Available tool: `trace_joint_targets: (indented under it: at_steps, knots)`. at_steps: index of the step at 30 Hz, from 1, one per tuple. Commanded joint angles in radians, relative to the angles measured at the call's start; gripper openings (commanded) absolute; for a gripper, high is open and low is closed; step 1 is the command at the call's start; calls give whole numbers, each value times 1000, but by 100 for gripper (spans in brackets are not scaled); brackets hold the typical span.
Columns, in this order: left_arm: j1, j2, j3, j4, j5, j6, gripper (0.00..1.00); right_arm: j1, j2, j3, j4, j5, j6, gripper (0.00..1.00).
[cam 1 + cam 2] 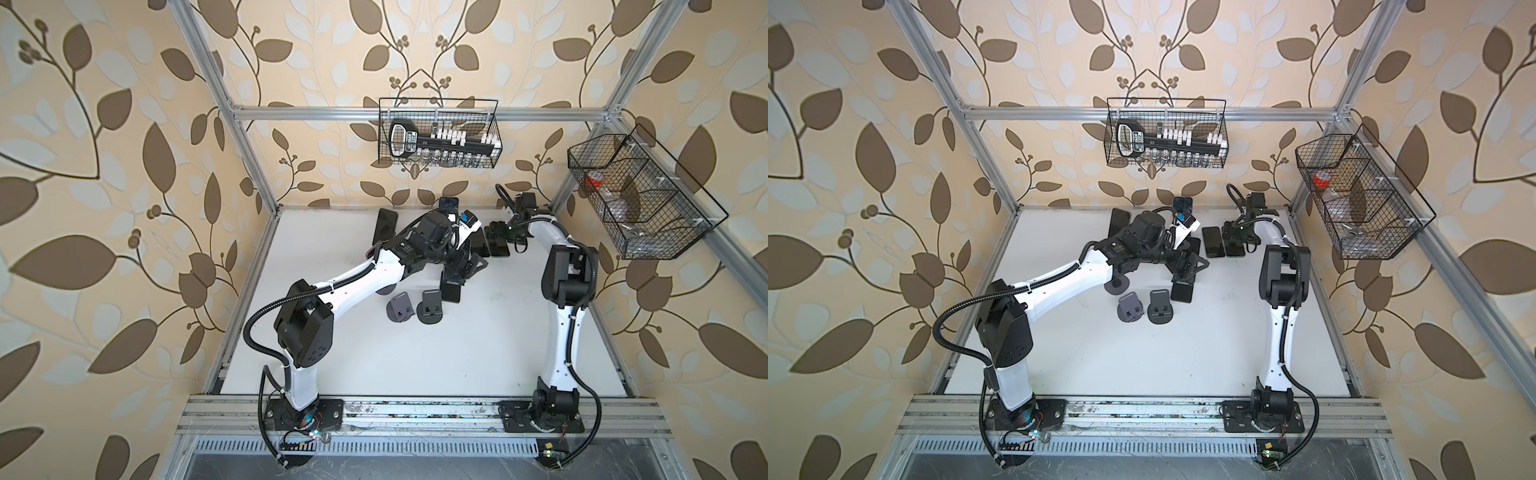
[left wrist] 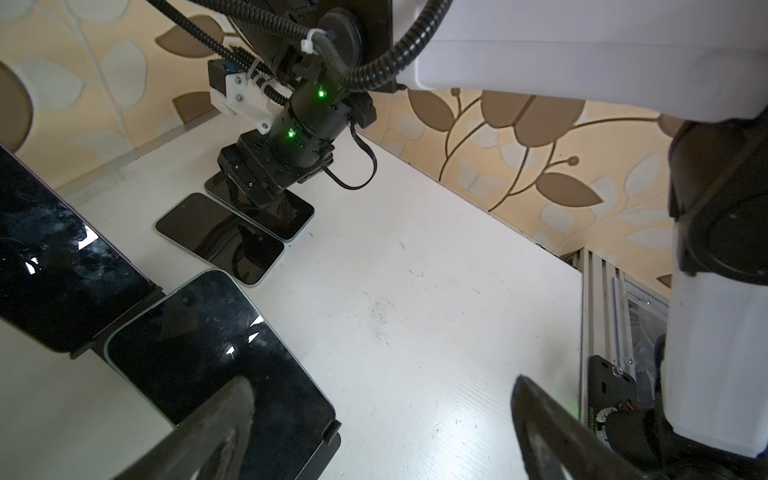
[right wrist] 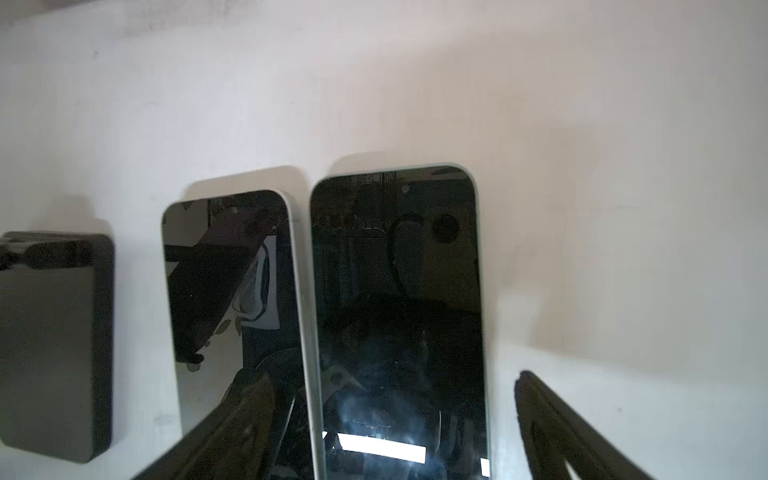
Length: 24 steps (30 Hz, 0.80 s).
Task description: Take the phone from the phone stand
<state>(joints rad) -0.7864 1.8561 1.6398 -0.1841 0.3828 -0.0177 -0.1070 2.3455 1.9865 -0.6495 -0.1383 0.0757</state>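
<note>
Left gripper (image 2: pixel 380 382) fingers spread wide, holding nothing, one finger (image 2: pixel 220 419) overlapping the dark screen of the phone (image 2: pixel 216 345), contact unclear; the phone leans tilted in its black phone stand (image 2: pixel 331 434) near mid-table, not gripped. Just beside it a second phone (image 2: pixel 54 266) sits propped up too, and two grey stands (image 1: pixel 401 308) sit close by, nearer the robot bases in both top views. Toward the back right, right gripper (image 3: pixel 386 374) jaws stand wide apart, straddling one of two flat phones (image 3: pixel 399 291) lying side by side on the white table (image 2: pixel 415 311), clamping nothing.
</note>
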Motion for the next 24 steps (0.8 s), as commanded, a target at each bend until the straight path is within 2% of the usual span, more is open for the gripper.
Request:
trace_joint_targets:
  at_steps: [1, 13, 24]
  knots:
    - [-8, -70, -8, 15, -15, 17, 97, 1, -82, -28, 37, -1, 34, 93]
    - [-8, -154, -13, -48, -55, 27, 97, 30, -239, -168, 104, -43, 121, 94]
    - [-8, -376, -210, -20, -135, 9, 97, 113, -380, -287, 105, -34, 178, 94]
